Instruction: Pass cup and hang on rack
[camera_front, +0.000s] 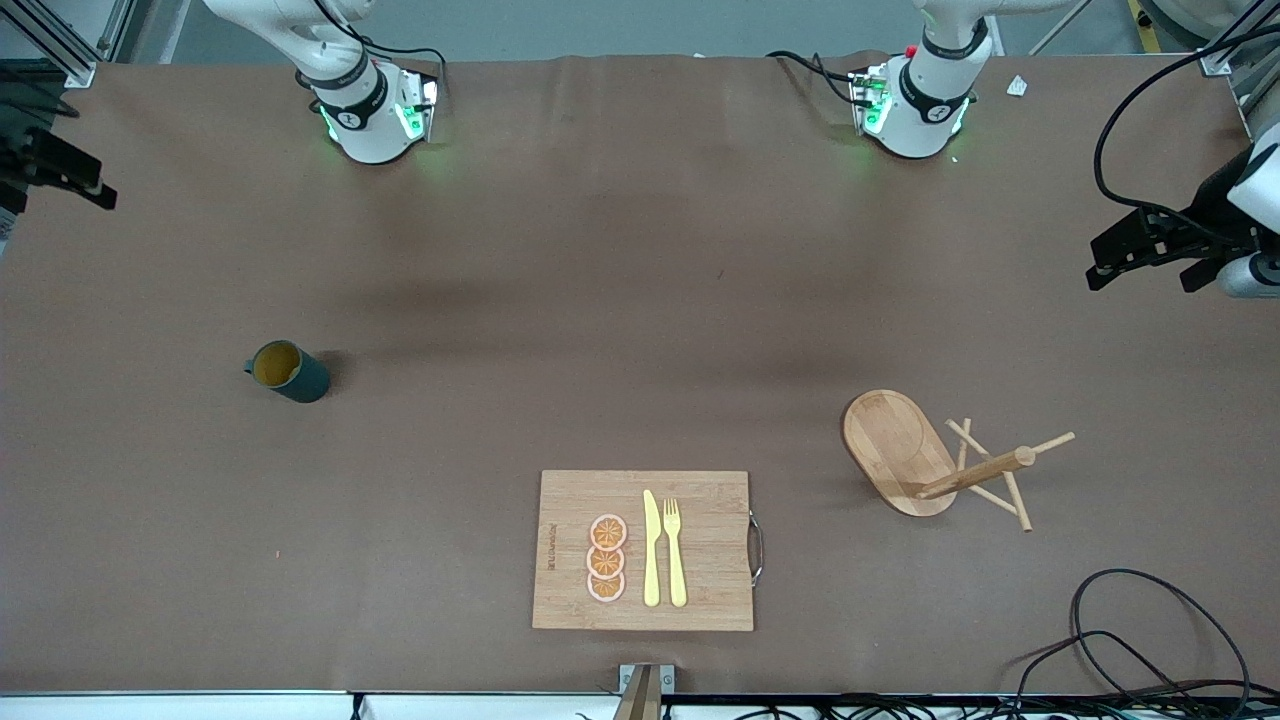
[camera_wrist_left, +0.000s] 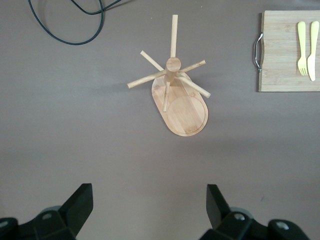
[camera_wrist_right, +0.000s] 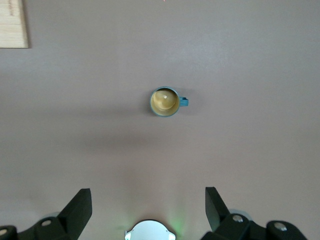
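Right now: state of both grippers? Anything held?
Left gripper: open, holding nothing, high over the table above the rack.
Right gripper: open, holding nothing, high above the cup, which stands on the table.

Brown table (camera_front: 640, 300) (cup (camera_front: 290, 371), rack (camera_front: 900, 450), board (camera_front: 700, 590))

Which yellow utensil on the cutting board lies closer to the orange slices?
The knife: its smooth blade lies right beside the orange slices, while the pronged fork lies beside it toward the board's metal handle.
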